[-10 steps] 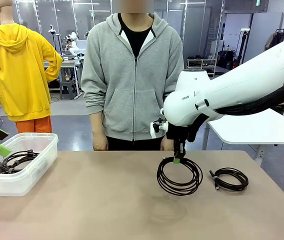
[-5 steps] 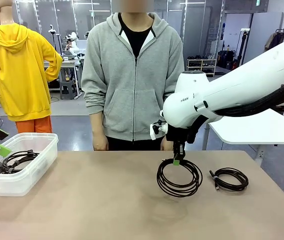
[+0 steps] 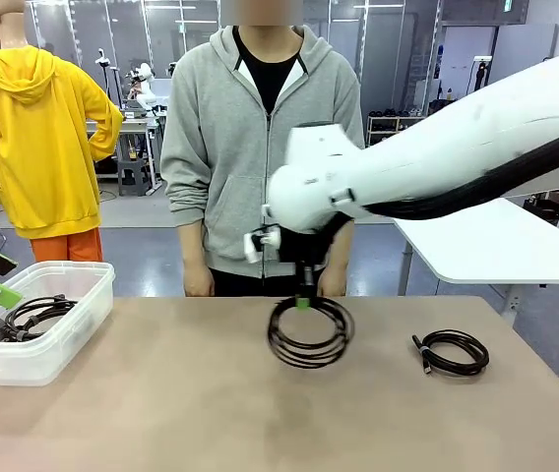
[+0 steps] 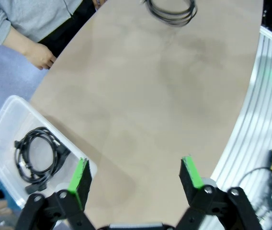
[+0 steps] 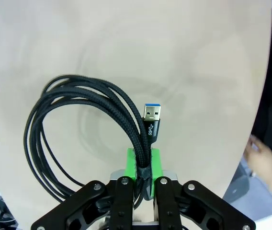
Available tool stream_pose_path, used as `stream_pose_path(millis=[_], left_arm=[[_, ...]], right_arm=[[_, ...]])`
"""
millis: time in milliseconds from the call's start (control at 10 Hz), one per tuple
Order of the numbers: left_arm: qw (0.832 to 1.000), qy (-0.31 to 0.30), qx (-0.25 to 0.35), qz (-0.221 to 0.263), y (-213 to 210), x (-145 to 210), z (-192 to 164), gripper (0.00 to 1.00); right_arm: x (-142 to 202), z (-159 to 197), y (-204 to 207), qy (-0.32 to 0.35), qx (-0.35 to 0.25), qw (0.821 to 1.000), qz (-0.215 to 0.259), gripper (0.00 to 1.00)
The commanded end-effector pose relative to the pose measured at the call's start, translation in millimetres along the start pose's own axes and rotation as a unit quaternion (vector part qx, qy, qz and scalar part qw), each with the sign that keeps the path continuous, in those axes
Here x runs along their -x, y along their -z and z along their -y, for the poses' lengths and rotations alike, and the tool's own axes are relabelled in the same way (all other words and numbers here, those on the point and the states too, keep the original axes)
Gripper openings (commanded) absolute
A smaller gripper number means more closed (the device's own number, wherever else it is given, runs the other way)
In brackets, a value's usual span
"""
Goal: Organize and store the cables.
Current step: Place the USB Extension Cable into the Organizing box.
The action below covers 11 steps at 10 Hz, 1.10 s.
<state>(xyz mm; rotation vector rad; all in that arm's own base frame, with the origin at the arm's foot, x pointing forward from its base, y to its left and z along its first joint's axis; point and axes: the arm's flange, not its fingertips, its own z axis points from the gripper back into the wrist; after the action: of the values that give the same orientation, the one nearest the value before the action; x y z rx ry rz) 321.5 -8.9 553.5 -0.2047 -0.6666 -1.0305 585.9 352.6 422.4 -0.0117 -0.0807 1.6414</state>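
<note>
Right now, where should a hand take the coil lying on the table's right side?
Probably best to pinch the bundled strands on one arc of the lying coil, coming straight down: it rests flat on the table, loop open, with its plug end poking out at the left.

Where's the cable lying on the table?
Front view: black coiled cable, flat on the tan table, right side, right of the coil in the right end effector.

From my end, the right arm (image 3: 457,138) is chunky glossy white with a black cable bundle (image 3: 496,189) running underneath. The left gripper (image 4: 135,167) and right gripper (image 5: 143,165) are black, with round silver screws and bright green pads (image 4: 80,177). The person (image 3: 260,147) wears a grey zip hoodie over a black tee.
</note>
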Motion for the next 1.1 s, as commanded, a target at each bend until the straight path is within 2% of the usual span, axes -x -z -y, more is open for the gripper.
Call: stream_pose_path(millis=[0, 200, 400, 700, 1000], left_arm=[[1.0, -0.006, 0.002, -0.008, -3, -5, -1, 0.94], [1.0, -0.006, 0.002, -0.008, -3, -5, -1, 0.94], [1.0, -0.006, 0.002, -0.008, -3, -5, -1, 0.94], [1.0, -0.006, 0.002, -0.008, -3, -5, -1, 0.94], [1.0, -0.006, 0.002, -0.008, -3, -5, -1, 0.94]], right_arm=[[-60, 32, 20, 0.01, -0.023, 1.0, -0.007, 0.14], [-104, 26, 40, 0.028, -0.025, 0.999, 0.009, 0.14], [-134, 15, 57, 0.019, -0.045, 0.999, 0.005, 0.14], [-146, 8, 68, 0.01, -0.061, 0.998, -0.007, 0.14], [-142, 7, 72, 0.017, -0.07, 0.997, -0.002, 0.62]])
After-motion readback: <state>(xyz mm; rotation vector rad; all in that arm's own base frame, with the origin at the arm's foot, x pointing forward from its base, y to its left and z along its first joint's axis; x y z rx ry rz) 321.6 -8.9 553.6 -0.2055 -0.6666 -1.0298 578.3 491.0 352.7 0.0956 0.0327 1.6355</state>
